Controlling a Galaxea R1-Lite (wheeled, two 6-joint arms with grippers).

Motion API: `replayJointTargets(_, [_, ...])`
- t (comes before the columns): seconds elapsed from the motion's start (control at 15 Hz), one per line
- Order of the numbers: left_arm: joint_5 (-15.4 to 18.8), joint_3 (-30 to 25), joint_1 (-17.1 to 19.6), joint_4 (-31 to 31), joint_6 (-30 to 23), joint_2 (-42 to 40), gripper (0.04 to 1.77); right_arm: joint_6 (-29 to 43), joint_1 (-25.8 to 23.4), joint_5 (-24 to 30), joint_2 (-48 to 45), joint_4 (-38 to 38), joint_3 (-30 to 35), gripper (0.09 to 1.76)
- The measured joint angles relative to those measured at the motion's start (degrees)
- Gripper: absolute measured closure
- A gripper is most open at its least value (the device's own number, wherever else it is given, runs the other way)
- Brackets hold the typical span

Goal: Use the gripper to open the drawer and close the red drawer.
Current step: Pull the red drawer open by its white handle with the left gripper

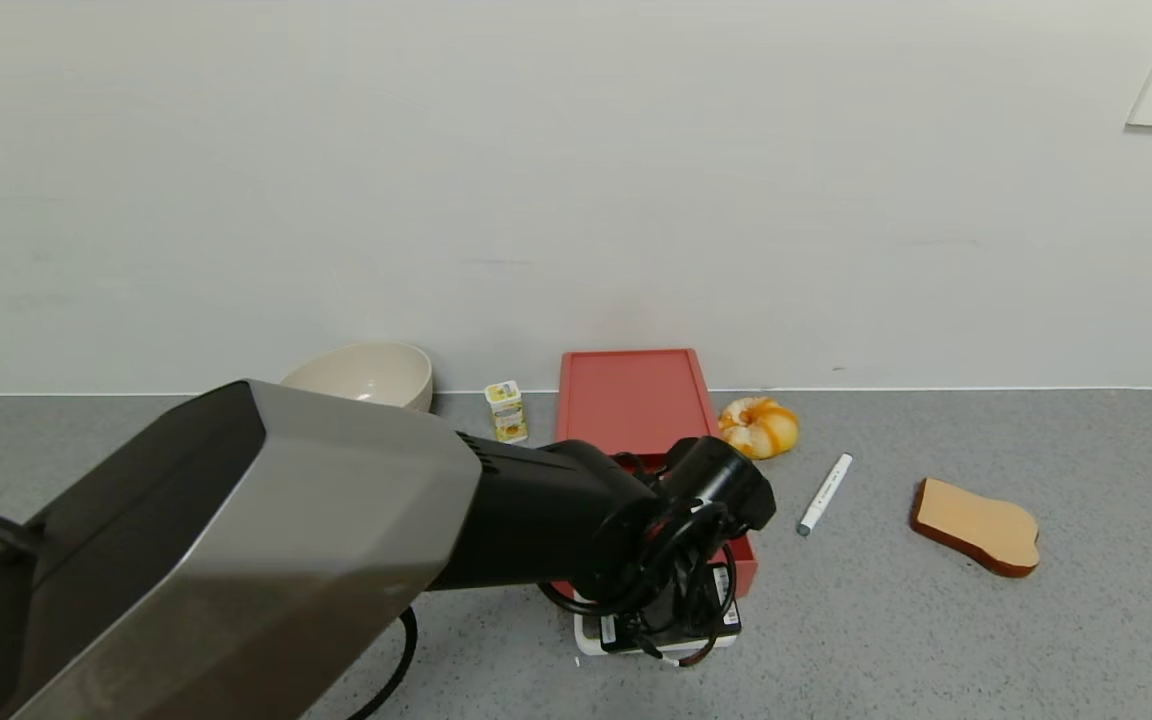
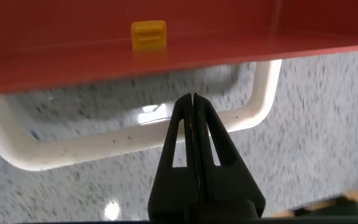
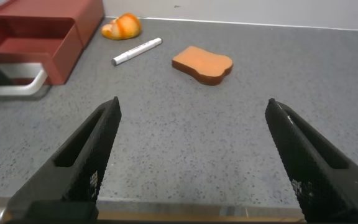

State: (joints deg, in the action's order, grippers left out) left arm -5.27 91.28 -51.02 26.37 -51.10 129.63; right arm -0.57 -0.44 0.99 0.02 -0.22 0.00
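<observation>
The salmon-red drawer (image 1: 631, 400) lies flat near the wall, its tray (image 3: 30, 43) pulled partly out toward me. My left gripper (image 1: 671, 610) hangs over the tray's white loop handle (image 1: 586, 640). In the left wrist view its fingers are pressed together, and the gripper (image 2: 192, 98) reaches across the handle bar (image 2: 104, 140) into the loop, just short of the red tray front (image 2: 166, 59). A small yellow piece (image 2: 148, 35) sits inside the tray. My right gripper (image 3: 192, 104) stands open, held up over bare counter, well to the right of the drawer (image 3: 36, 40).
A beige bowl (image 1: 366, 375) and a small yellow carton (image 1: 507, 410) stand left of the drawer by the wall. To its right lie an orange pastry (image 1: 758, 425), a white marker (image 1: 825, 493) and a bread slice (image 1: 976, 525).
</observation>
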Motion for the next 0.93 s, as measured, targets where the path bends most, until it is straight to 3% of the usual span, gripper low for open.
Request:
replayJointTargets(0.6, [0.1,-3.7,-2.3,0.1,0.0,-1.7,1.7,0.0,0.0,0.0,0.0,0.0,0.0,0.14])
replayJointTargets(0.93, [-1.3,-2.2,-1.9,0.2,0.2,-2.3,1.7,0.0,0.0,0.0,0.0,0.0,0.0,0.14])
